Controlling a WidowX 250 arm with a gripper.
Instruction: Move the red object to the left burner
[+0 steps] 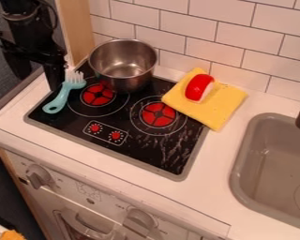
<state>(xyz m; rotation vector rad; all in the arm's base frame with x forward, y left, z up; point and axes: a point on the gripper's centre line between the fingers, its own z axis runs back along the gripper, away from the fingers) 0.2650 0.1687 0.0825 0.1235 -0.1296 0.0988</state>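
Note:
The gripper (36,74) hangs open at the upper left, beside the stove's left edge, with its fingers wide apart and nothing seen between them. A red object (196,87) with a white side rests on a folded yellow cloth (218,107), right of the stove and well away from the gripper. On the black stove, the left burner (97,95) is a red disc, partly overlapped at its top by the pot's lower side.
A metal pot (123,61) stands at the back of the stove. A teal brush (62,96) lies left of the left burner, close to the gripper. The right burner (158,115) is near the cloth. A grey sink (240,161) is at the right; a tiled wall runs behind.

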